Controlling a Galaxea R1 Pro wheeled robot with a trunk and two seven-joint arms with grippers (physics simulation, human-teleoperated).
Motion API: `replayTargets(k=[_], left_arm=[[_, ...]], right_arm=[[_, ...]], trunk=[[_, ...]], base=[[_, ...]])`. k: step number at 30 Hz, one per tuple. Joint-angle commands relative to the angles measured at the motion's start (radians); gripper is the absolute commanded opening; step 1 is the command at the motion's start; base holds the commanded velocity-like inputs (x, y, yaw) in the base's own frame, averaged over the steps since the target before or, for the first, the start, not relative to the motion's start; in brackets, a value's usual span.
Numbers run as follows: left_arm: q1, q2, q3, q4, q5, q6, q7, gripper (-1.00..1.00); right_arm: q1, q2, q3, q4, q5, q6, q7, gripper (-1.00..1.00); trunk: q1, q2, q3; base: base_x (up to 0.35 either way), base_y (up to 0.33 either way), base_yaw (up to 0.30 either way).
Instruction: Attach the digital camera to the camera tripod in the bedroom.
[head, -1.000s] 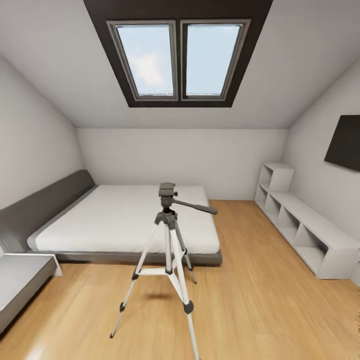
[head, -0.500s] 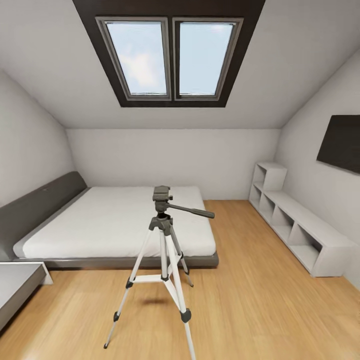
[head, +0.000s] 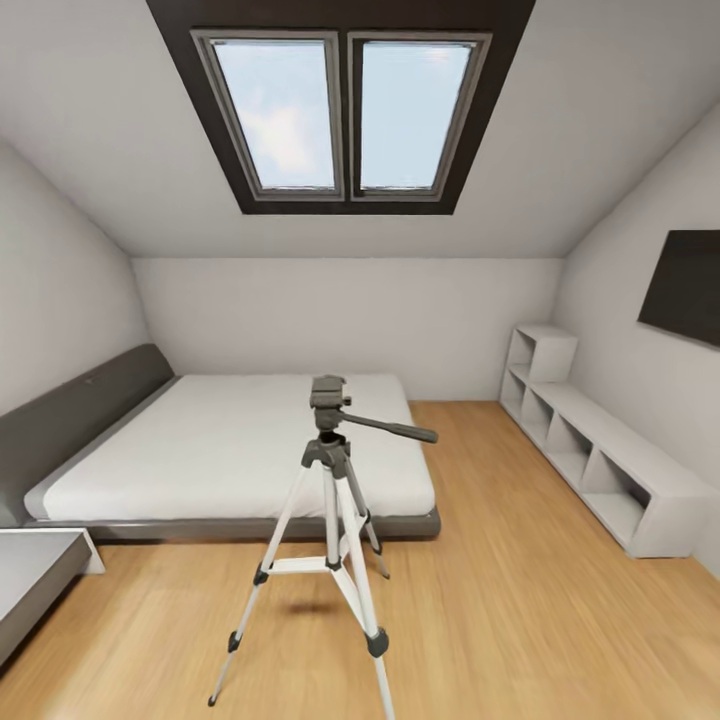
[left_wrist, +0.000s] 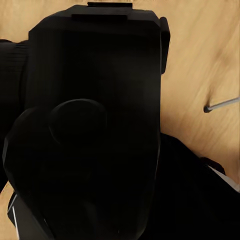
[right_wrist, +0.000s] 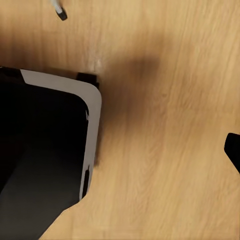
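Observation:
The camera tripod (head: 330, 470) stands on the wood floor in front of the bed, silver legs spread, with its dark pan head (head: 328, 392) bare and its handle pointing right. In the left wrist view the black digital camera (left_wrist: 95, 75) looms very close above the floor. My left gripper (left_wrist: 100, 150) is shut on it, its fingers lost in the black. One tripod leg tip (left_wrist: 220, 105) shows beside it. In the right wrist view my right gripper (right_wrist: 120, 150) hangs over bare floor, with one dark fingertip (right_wrist: 233, 150) at the edge and nothing between the fingers.
This is the bedroom: a low grey bed (head: 230, 450) behind the tripod, white cube shelves (head: 600, 470) along the right wall, a grey ledge (head: 30, 570) at the near left. My own base (right_wrist: 45, 150) and a tripod foot (right_wrist: 60, 12) show in the right wrist view.
The whole head view has shifted a little, so the camera has moved. The tripod and the furniture stand as before.

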Motion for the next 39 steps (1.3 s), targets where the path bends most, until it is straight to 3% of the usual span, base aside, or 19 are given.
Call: replayTargets(k=[1,7,20,30,39], left_arm=[[0.000,0.001,-0.009,0.000,0.015,0.002,-0.003,-1.00],[0.000,0.004,-0.008,0.001,0.042,0.003,-0.003,-1.00],[0.000,0.004,-0.008,-0.001,0.044,0.003,-0.003,-1.00],[0.000,0.004,-0.008,-0.001,0.044,0.003,-0.003,-1.00],[0.000,0.004,-0.008,0.000,0.044,0.003,-0.002,-1.00]], right_arm=[[-0.001,0.000,-0.008,0.002,0.008,0.001,0.002,1.00],[-0.001,0.000,-0.008,0.002,0.009,0.001,0.002,1.00],[-0.001,0.000,-0.008,0.002,0.013,0.002,0.003,1.00],[-0.001,0.004,-0.008,0.001,0.065,0.003,0.003,1.00],[-0.001,0.004,-0.010,0.001,0.080,0.002,0.001,1.00]], trunk=[[0.001,-0.001,0.000],[0.001,-0.001,0.000],[0.001,-0.001,0.000],[0.001,-0.001,-0.003],[0.001,-0.001,-0.014]], base=[[0.230,0.157,0.000],[0.251,0.181,0.000],[0.084,0.064,0.000],[0.003,0.002,0.031],[0.000,0.000,0.050]])
